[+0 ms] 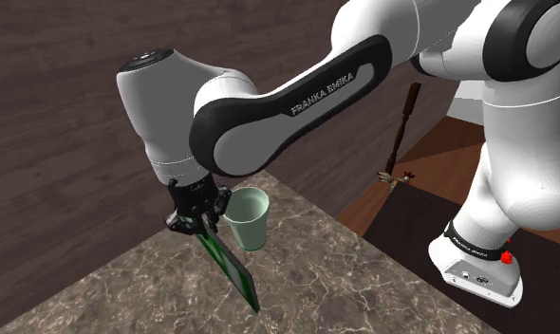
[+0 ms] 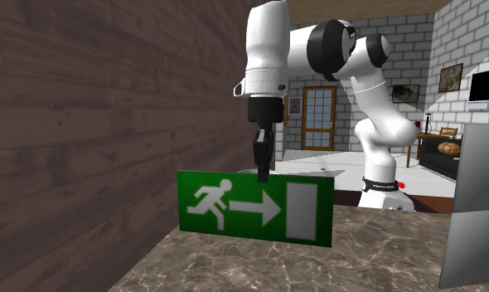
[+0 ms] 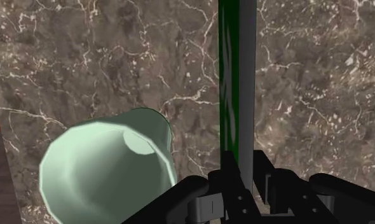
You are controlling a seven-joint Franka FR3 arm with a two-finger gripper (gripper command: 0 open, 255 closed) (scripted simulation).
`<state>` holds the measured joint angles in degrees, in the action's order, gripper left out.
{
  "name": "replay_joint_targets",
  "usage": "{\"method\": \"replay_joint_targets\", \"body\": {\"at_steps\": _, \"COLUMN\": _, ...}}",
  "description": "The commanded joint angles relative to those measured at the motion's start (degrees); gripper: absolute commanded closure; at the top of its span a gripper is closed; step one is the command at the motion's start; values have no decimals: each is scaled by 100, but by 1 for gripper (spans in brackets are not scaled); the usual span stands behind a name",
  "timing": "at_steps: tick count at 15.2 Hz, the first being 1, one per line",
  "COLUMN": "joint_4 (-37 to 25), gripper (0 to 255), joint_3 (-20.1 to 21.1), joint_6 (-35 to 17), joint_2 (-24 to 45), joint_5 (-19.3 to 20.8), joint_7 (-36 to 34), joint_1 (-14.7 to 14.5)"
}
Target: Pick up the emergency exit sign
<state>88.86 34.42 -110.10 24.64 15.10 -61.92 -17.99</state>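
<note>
On the arm (image 1: 297, 104), in the shoulder view, you can read FRANKA EMIKA in pale capitals along the dark link; the small marks on its base are too small to read. The sign (image 2: 255, 206) carries no words that you can make out; its green face shows a white running figure, a white arrow pointing to the second exterior view's right, and a pale door-shaped rectangle.

Look at the gripper (image 2: 262, 162); it points straight down and its black fingers pinch the sign's top edge between them. In the wrist view the gripper (image 3: 245, 165) clasps the thin sign (image 3: 236, 76) edge-on, a finger pressed to each face. The sign (image 1: 233, 269) hangs upright below the gripper (image 1: 197, 223), over the counter (image 1: 364, 285); whether its lower edge touches the stone you cannot tell.

Just beside the gripper stands a pale green cup (image 1: 248, 216), upright, mouth open; in the wrist view the cup (image 3: 103, 165) sits near the sign but apart from it.

The counter (image 3: 84, 57) is brown marble with white veins; behind it runs a dark wood-plank wall (image 2: 85, 124). Beyond, the second exterior view shows grey brick walls (image 2: 417, 50), a glazed wooden door (image 2: 319, 119) and framed pictures.
</note>
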Motion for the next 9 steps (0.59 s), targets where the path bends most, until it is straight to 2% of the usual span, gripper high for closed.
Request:
{"method": "replay_joint_targets", "body": {"at_steps": 1, "joint_4": -86, "gripper": 255, "joint_3": 19, "joint_6": 132, "joint_2": -59, "joint_5": -38, "joint_7": 26, "joint_1": 9}}
{"method": "replay_joint_targets", "body": {"at_steps": 9, "joint_4": -481, "gripper": 255, "joint_3": 50, "joint_6": 573, "joint_2": -121, "joint_5": -93, "joint_7": 76, "joint_1": -23}}
